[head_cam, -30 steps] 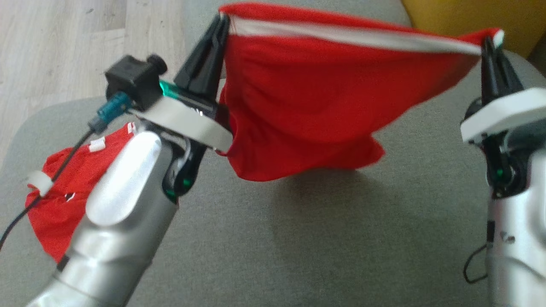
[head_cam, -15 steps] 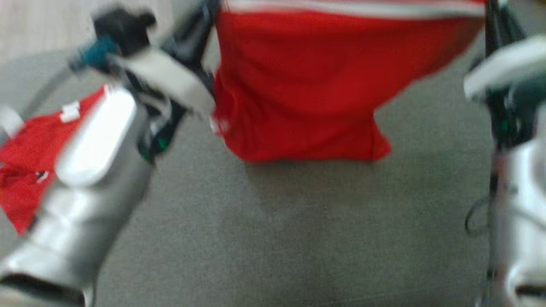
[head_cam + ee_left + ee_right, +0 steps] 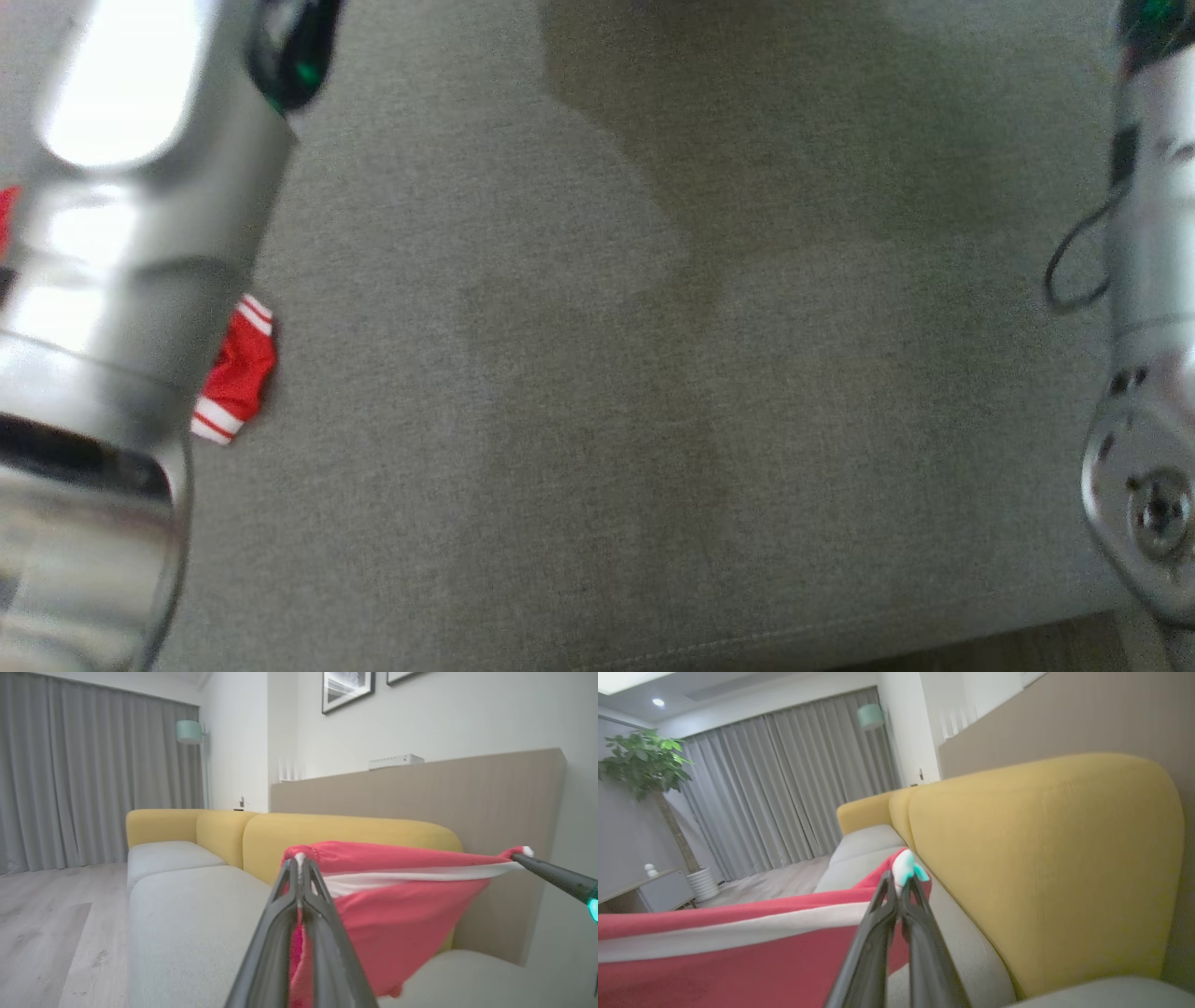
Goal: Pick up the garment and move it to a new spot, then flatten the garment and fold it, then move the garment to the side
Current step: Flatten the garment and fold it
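The garment (image 3: 397, 905) is red with a white band along its top edge. It hangs stretched between my two grippers above a grey seat cushion. In the left wrist view my left gripper (image 3: 299, 861) is shut on one end of the band. The right gripper (image 3: 519, 855) comes in from the right and pinches the far corner. In the right wrist view the right gripper (image 3: 900, 884) is shut on that corner, and the garment (image 3: 738, 961) runs off to the lower left.
A second red piece with white stripes (image 3: 238, 369) lies on the grey cushion (image 3: 653, 420), partly behind my left forearm (image 3: 121, 233). My right forearm (image 3: 1148, 327) stands at the right edge. The yellow sofa back (image 3: 1041, 858) rises close behind. Wood floor (image 3: 42, 933) lies beyond.
The head camera has swung down toward the cushion's front edge, so the stretched garment and both grippers have left the top of that view. Both grips look unchanged.
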